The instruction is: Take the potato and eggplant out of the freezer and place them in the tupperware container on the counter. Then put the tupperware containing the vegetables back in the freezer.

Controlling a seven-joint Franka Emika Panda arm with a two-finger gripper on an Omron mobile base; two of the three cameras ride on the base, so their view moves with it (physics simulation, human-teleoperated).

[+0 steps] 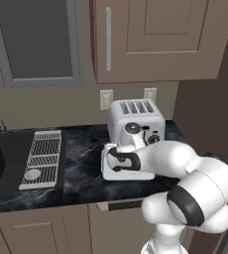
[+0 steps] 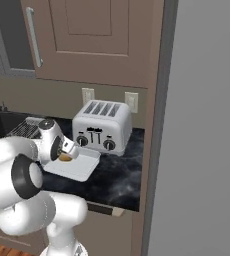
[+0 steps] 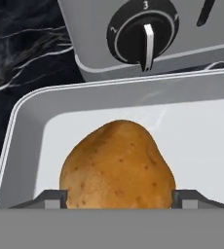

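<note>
The hand view shows the potato (image 3: 118, 165) between the two finger tips (image 3: 50, 198), inside the tupperware container (image 3: 26, 126), with a toaster (image 3: 143, 34) knob just beyond its far rim. The right base view shows the gripper (image 2: 66, 152) low over this tray on the black worktop (image 2: 117, 180), in front of the toaster. The jaws sit at both sides of the potato; I cannot tell if they press it.

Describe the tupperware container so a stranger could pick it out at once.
On the black marble counter, find the silver toaster below the wall outlets. The tupperware container lies directly in front of it: a shallow white tray with rounded corners. Unlike the wire rack by the sink, it is solid-walled and has a potato over it.
</note>
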